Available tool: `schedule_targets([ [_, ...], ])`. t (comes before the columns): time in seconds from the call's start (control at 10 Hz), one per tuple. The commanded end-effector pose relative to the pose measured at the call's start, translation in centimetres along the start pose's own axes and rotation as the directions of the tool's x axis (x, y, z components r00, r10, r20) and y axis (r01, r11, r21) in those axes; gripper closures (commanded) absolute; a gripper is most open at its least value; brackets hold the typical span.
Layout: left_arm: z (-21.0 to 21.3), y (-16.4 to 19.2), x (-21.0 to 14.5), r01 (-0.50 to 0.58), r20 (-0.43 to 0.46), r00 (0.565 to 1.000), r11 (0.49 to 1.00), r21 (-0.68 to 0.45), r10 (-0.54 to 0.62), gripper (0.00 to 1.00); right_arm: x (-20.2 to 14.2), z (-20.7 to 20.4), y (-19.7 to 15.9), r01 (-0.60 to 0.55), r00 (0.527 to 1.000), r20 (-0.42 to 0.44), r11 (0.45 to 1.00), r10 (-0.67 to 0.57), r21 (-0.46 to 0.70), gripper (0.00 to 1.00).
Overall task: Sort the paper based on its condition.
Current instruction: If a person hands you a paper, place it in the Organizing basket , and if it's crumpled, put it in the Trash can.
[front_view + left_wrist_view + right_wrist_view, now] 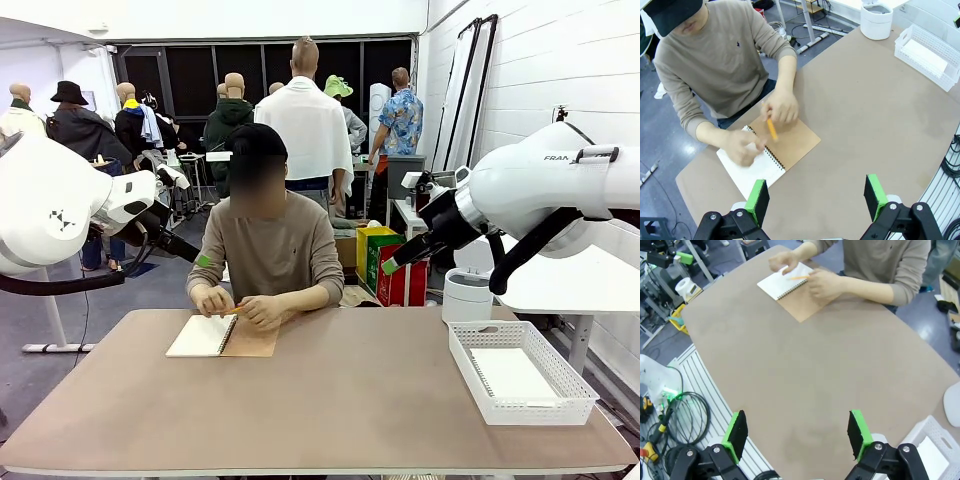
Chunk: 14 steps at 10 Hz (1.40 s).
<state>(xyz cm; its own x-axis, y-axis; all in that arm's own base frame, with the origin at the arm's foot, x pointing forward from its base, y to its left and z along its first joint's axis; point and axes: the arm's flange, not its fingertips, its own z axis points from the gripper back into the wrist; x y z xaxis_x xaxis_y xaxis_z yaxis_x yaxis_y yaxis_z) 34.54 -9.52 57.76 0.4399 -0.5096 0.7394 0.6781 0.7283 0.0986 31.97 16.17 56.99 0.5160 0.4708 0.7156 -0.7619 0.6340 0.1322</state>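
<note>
Left hand [815,194] and right hand [797,431] both spread wide, empty, above the surface [350,410]; paper [512,374] lies flat in white basket [540,411] at robot's right; beyond, person [268,250] holds orange pencil [771,129] over open notebook [205,337].

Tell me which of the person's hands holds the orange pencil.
The hand over the notebook's brown cover grips the orange pencil; the other hand rests on the white page.
</note>
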Motion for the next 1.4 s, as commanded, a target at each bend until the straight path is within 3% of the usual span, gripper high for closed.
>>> schedule_targets([
  [0.0, 0.02, 0.02, -0.12, 0.004, 0.000, 1.000, 1.000, -0.012, -0.004, 0.00, 0.07, 0.03, -0.02, 0.000, 1.000, 0.000, 1.000, 0.000, 0.001, 0.00],
  [1.3, 0.02, 0.02, -0.12, 0.004, 0.000, 1.000, 1.000, -0.012, -0.004, 0.00, 0.07, 0.03, -0.02, 0.000, 1.000, 0.000, 1.000, 0.000, 0.001, 0.00],
])
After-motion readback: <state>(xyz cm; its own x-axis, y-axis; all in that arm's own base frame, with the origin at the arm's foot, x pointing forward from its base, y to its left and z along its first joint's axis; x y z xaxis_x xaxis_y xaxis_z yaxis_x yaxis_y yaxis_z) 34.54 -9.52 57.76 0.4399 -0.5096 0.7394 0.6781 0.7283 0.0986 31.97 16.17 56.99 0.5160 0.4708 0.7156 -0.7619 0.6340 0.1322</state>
